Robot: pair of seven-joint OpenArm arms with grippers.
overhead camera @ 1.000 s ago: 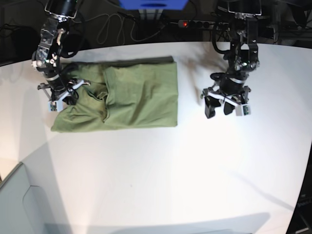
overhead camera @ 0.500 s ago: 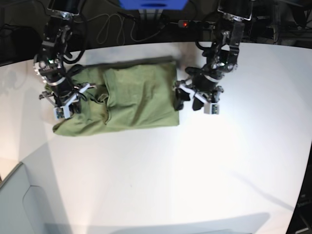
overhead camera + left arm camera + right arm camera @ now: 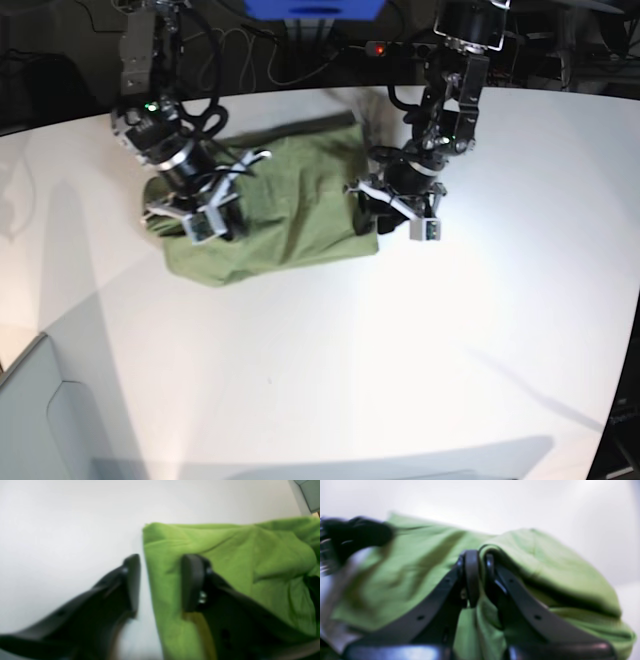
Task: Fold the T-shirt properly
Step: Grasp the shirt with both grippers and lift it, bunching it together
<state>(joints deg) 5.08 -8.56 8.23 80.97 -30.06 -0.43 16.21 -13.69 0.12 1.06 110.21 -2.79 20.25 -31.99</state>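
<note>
White tabletop [image 3: 330, 380] fills the near part of the base view, bare up to the front hem of the T-shirt [image 3: 290, 200], which lies in the far-left middle of the table as a rough rectangle with its long axis running left to right, tilted a little so the right end sits farther back. Compared with a second ago the cloth is shorter along that axis: the right gripper [image 3: 200, 215], pressed together on a bunched fold of the shirt as its wrist view shows [image 3: 480, 577], has carried the left end inward over the body. The left gripper [image 3: 375, 205] has come across from the bare table to the shirt's right edge, and its jaws are now narrowing, one finger above the cloth [image 3: 192, 580] and the other above the table just beside the hem; it has no pinch yet. I judge a widthwise fold is under way, with both ends meant to be brought together. Beyond the table lie dark cables and a power strip [image 3: 400, 47].
</note>
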